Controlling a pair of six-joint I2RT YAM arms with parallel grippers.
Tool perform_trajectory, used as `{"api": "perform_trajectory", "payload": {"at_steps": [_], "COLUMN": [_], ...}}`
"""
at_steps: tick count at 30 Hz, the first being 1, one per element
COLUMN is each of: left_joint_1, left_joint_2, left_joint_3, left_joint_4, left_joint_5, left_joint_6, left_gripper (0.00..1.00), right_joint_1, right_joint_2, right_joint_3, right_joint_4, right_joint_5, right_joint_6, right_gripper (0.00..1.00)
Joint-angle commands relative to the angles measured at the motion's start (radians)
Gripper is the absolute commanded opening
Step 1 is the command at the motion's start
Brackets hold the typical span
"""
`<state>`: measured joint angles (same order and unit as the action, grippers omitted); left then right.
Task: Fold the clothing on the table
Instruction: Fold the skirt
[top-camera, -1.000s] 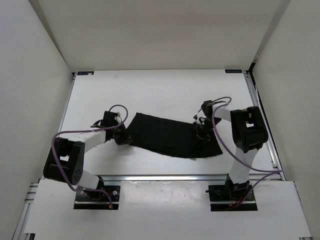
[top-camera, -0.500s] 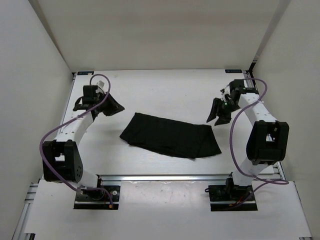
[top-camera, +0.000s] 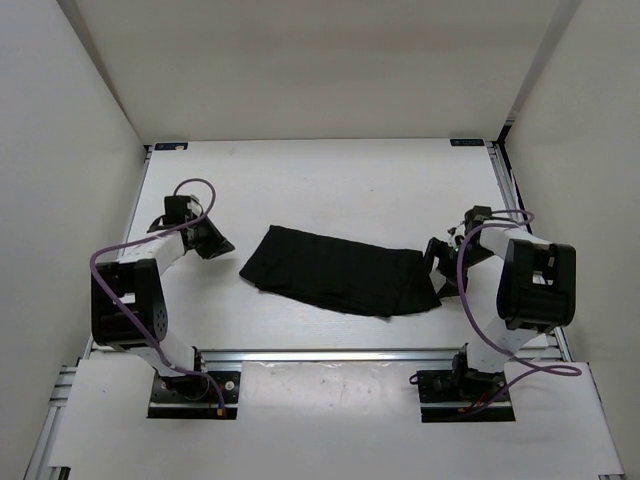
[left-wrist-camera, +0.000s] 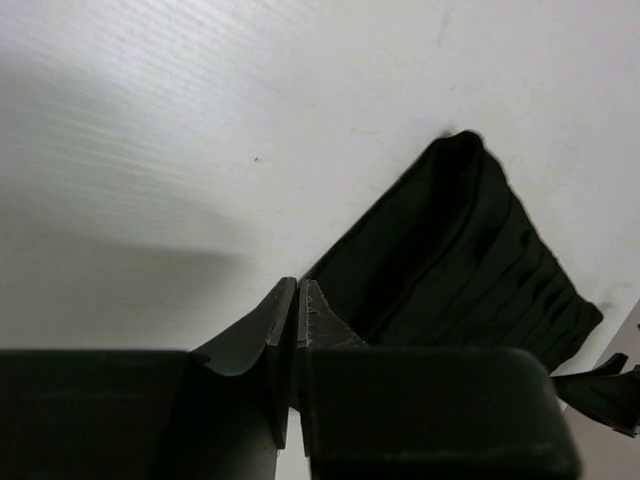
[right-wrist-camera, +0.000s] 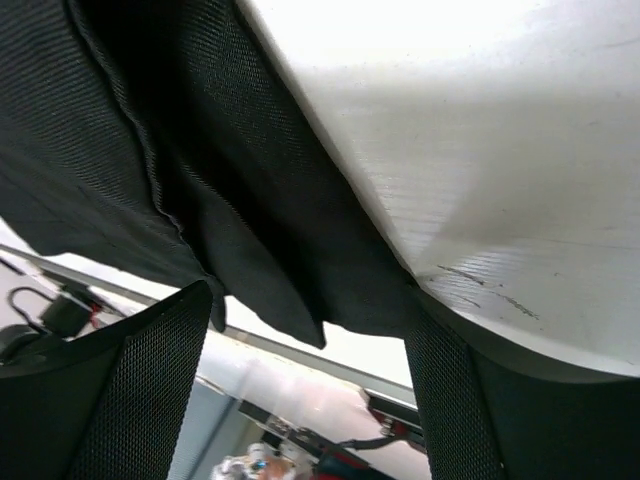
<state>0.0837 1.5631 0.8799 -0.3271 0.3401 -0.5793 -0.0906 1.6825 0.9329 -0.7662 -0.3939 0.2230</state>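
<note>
The clothing (top-camera: 340, 270), a black pleated skirt, lies folded into a long flat band across the middle of the white table (top-camera: 330, 180). My left gripper (top-camera: 222, 245) hovers just left of the skirt's left end, apart from it. In the left wrist view its jaws (left-wrist-camera: 297, 290) are shut with nothing between them, and the skirt (left-wrist-camera: 470, 260) lies ahead to the right. My right gripper (top-camera: 437, 272) sits at the skirt's right end. In the right wrist view it (right-wrist-camera: 310, 390) is open wide, with the skirt's corner (right-wrist-camera: 200, 150) hanging between the spread fingers (right-wrist-camera: 150, 380).
A silver rail (top-camera: 330, 353) runs along the table's near edge, with both arm bases on its near side. Blue marks (top-camera: 170, 146) sit at the far corners. White walls close in the left, right and back. Purple cables (top-camera: 465, 290) loop off both arms.
A second ago both grippers were at the skirt's ends. They lifted away to the far corners and have come back down beside the ends. The right jaws have spread wide.
</note>
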Motion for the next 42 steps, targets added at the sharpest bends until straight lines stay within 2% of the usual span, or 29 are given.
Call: {"api": "perform_trajectory", "payload": {"at_steps": [1, 10, 15, 20, 24, 27, 32, 36, 39, 40, 41, 42], "left_joint_1": [-0.03, -0.061, -0.07, -0.07, -0.073, -0.07, -0.105, -0.119, -0.131, -0.133, -0.139, -0.144], "left_joint_2": [0.0, 0.006, 0.002, -0.006, -0.02, -0.023, -0.035, -0.032, -0.032, -0.032, -0.029, -0.031], "left_joint_3": [-0.044, -0.147, -0.17, -0.168, -0.183, -0.183, -0.193, -0.187, -0.194, -0.193, -0.197, -0.2], "left_joint_4": [0.066, 0.108, 0.108, 0.068, 0.057, 0.053, 0.059, 0.063, 0.057, 0.068, 0.068, 0.068], "left_joint_5": [-0.015, -0.027, -0.015, -0.023, -0.019, -0.015, -0.012, -0.007, -0.007, -0.007, 0.0, 0.0], "left_joint_6": [0.021, 0.006, -0.01, 0.009, 0.006, -0.001, -0.016, -0.025, -0.034, -0.033, -0.039, -0.039], "left_gripper": [0.16, 0.14, 0.14, 0.14, 0.13, 0.13, 0.12, 0.12, 0.11, 0.11, 0.12, 0.12], "right_joint_1": [-0.005, -0.023, 0.008, 0.034, 0.052, 0.084, 0.17, 0.238, 0.252, 0.246, 0.242, 0.223], "right_joint_2": [-0.02, -0.145, -0.118, -0.063, -0.029, -0.023, -0.027, -0.069, -0.115, -0.13, -0.138, -0.145], "right_joint_3": [-0.04, -0.006, 0.011, -0.074, -0.149, -0.184, -0.221, -0.235, -0.253, -0.259, -0.264, -0.261], "right_joint_4": [0.146, 0.197, 0.183, 0.307, 0.483, 0.551, 0.552, 0.464, 0.453, 0.446, 0.45, 0.449], "right_joint_5": [-0.031, 0.144, 0.23, 0.101, -0.119, -0.204, -0.302, -0.278, -0.254, -0.264, -0.249, -0.235], "right_joint_6": [0.039, 0.09, 0.076, 0.117, 0.17, 0.217, 0.263, 0.247, 0.251, 0.254, 0.26, 0.265], "right_gripper": [0.83, 0.85, 0.84, 0.86, 0.9, 0.92, 0.84, 0.79, 0.66, 0.52, 0.23, 0.04]}}
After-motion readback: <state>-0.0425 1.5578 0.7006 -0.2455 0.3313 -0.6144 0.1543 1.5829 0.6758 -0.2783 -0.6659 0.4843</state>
